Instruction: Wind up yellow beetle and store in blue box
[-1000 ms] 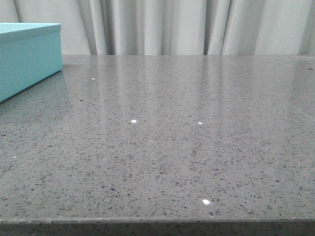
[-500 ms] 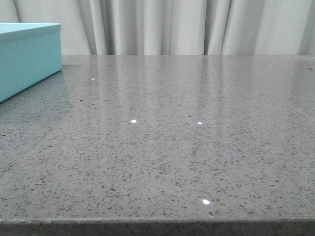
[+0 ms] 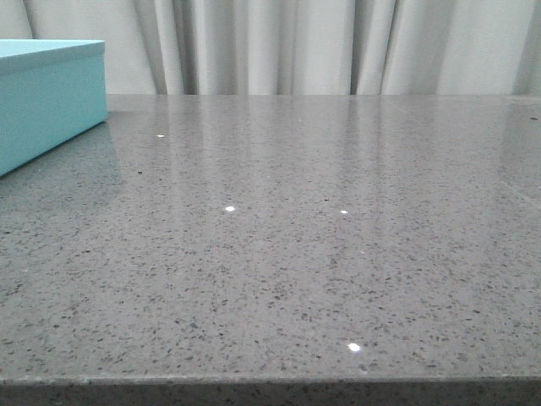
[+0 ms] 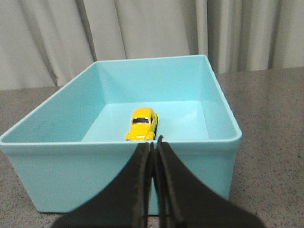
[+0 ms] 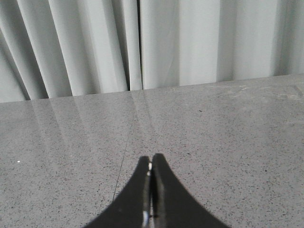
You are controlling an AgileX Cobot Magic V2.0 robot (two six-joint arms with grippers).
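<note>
The yellow beetle (image 4: 141, 124) stands on the floor of the open blue box (image 4: 204, 147), near the box's near wall, in the left wrist view. My left gripper (image 4: 152, 144) is shut and empty, outside the box, just in front of its near wall and rim. The blue box also shows at the far left of the front view (image 3: 51, 97); the beetle is hidden there. My right gripper (image 5: 151, 160) is shut and empty above bare grey table, away from the box. Neither gripper shows in the front view.
A grey speckled stone table (image 3: 296, 237) runs to a front edge at the bottom of the front view. Pale curtains (image 3: 338, 46) hang behind the table's far edge.
</note>
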